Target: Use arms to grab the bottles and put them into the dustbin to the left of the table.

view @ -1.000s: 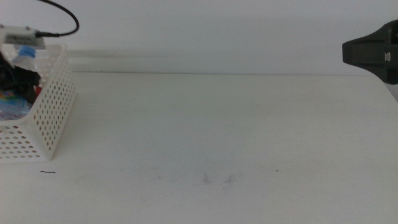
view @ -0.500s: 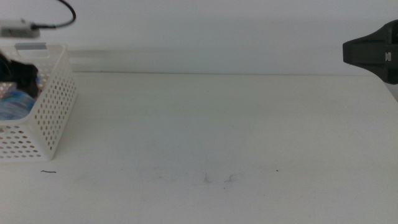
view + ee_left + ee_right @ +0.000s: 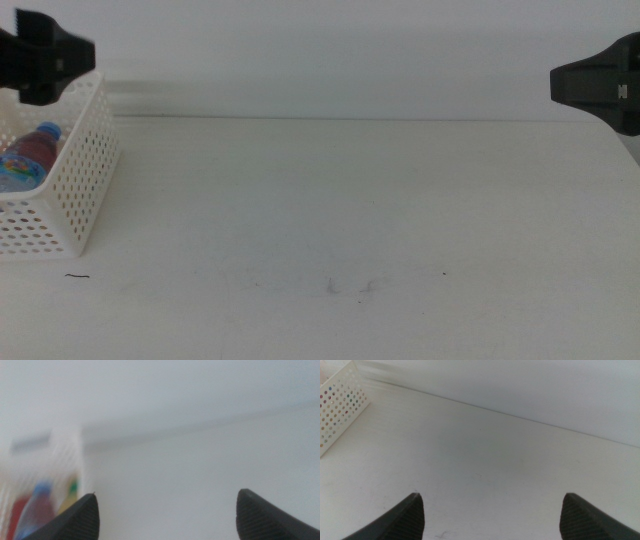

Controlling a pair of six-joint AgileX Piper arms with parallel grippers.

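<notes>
Middle view puts my left gripper above the dustbin at the table's left end, jaws spread wide and empty. Below it, inside the bin, lies the blue-capped bottle. My right gripper waits far right, open and empty.

both arms end in angular matte black housings; the right gripper carries a small pale marking, and each wrist view shows two dark, rounded, finely textured fingers.
</notes>
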